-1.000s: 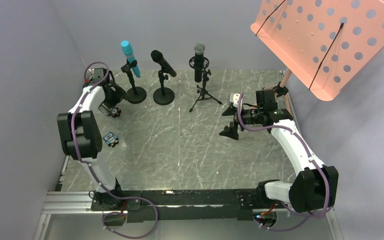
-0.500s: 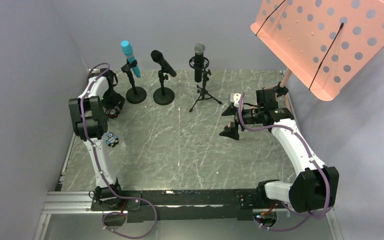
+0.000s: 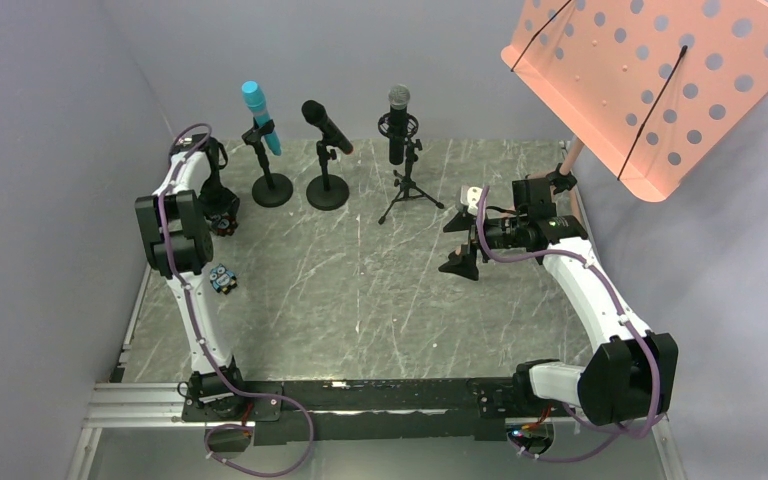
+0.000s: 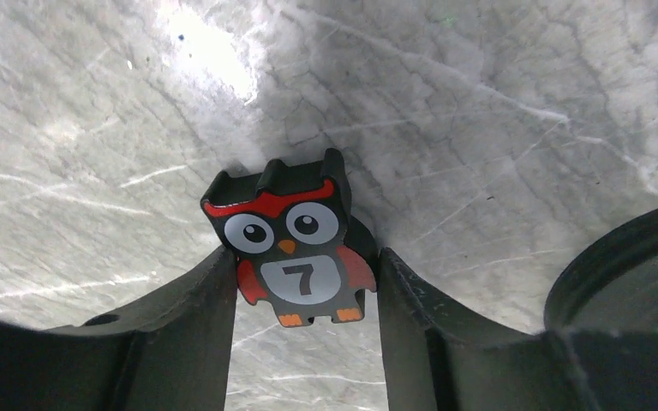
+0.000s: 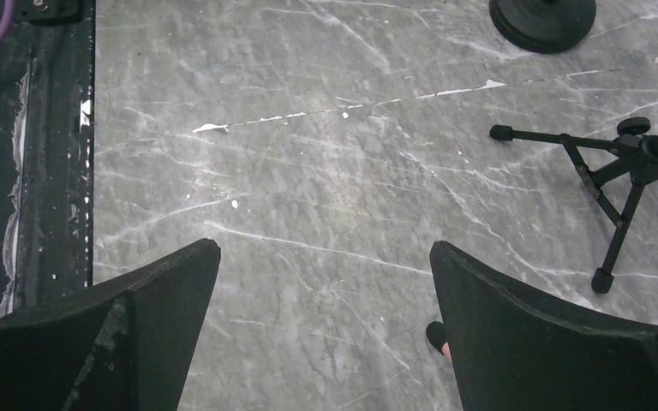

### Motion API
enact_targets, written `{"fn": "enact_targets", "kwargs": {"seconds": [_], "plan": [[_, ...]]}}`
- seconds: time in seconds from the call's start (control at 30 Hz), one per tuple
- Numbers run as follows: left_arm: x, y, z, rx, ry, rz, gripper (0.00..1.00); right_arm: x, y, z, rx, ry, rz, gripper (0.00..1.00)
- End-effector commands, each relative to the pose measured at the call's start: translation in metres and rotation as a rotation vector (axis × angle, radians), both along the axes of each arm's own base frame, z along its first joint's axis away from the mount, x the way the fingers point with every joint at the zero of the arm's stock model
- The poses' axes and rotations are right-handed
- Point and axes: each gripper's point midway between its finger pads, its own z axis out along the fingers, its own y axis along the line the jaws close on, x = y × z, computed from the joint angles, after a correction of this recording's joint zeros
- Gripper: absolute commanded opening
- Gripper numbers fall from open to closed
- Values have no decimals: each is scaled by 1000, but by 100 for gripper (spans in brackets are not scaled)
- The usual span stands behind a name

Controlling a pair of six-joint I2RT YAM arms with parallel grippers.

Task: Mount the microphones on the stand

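Observation:
Three microphones sit in stands at the back of the table. The turquoise microphone (image 3: 258, 116) is clipped on a round-base stand (image 3: 272, 189). A black microphone (image 3: 326, 126) leans on a second round-base stand (image 3: 327, 192). A microphone with a silver mesh head (image 3: 398, 120) stands upright on a tripod stand (image 3: 410, 196). My left gripper (image 3: 223, 223) (image 4: 302, 267) is left of the turquoise one's base, its fingers (image 4: 210, 300) pressed on both sides of an owl tile (image 4: 281, 218) marked 7. My right gripper (image 3: 460, 245) (image 5: 326, 253) hangs open over bare table, right of the tripod.
A blue owl tile (image 3: 222, 279) lies near the left edge. An orange perforated music stand (image 3: 650, 80) overhangs the back right corner. A round stand base (image 4: 634, 265) lies close to my left gripper's right. The tripod's legs (image 5: 621, 171) spread ahead of my right gripper.
My left arm has lowered to the table, and its jaws have narrowed onto the red owl tile. The right arm has not moved.

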Motion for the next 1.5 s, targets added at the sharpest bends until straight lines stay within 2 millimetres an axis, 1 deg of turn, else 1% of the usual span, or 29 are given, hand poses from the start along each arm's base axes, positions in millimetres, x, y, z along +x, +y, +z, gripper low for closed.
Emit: {"fn": "enact_targets", "kwargs": {"seconds": [0.0,0.1,0.17,0.27,0.33,0.37,0.43,0.47,0.53,0.6,0.67,0.73,0.8,0.83,0.87,0.9,0.93,0.97,1.0,1.1,1.13,1.17,1.27,1.37,1.4,1.47], "plan": [[17,2,9,-22,-72,-102,46,2,3,19,25,-68,34,100],[39,2,24,-17,-162,-231,38,2,3,19,26,-68,35,100],[56,0,34,-13,-217,-364,37,2,3,19,25,-67,34,100],[77,-5,42,-22,-254,-528,39,2,3,19,24,-67,34,100],[87,-11,40,-44,-274,-635,43,3,3,19,23,-68,33,100],[92,-12,41,-43,-288,-667,49,3,3,19,22,-68,31,100],[97,-12,40,-32,-290,-711,63,3,3,18,21,-69,30,100],[97,-11,38,-29,-283,-722,68,3,3,18,19,-69,29,100],[98,-8,34,-16,-261,-739,72,4,2,17,17,-69,27,100],[97,-5,35,-3,-251,-747,75,4,2,17,16,-68,30,100],[95,-4,38,9,-255,-759,79,3,2,17,16,-66,31,100],[93,1,47,43,-262,-755,82,2,3,17,18,-65,36,100],[88,4,62,72,-287,-743,83,3,2,17,16,-66,35,100],[83,5,73,87,-310,-730,83,3,2,18,16,-68,34,100],[75,5,79,95,-336,-714,83,2,2,18,15,-70,35,100],[69,4,94,110,-392,-697,84,2,2,19,15,-73,35,100],[63,5,105,131,-456,-676,84,2,2,19,16,-74,35,100],[50,3,123,148,-522,-656,86,2,2,20,16,-79,34,100],[37,2,132,150,-563,-629,89,1,2,20,17,-78,35,100],[-5,-4,136,107,-630,-546,97,-1,2,24,21,-89,41,100],[-20,-5,132,79,-626,-505,98,-2,3,26,24,-94,43,100],[-39,-5,124,42,-609,-457,99,-2,3,27,28,-96,45,100],[-81,-17,108,-57,-559,-352,99,-5,3,30,35,-106,48,100],[-125,-25,83,-104,-425,-232,99,-7,4,34,42,-115,56,100],[-138,-29,73,-122,-382,-207,98,-8,4,36,44,-118,60,100],[-158,-32,56,-126,-313,-177,98,-10,4,38,49,-125,65,100]]}}
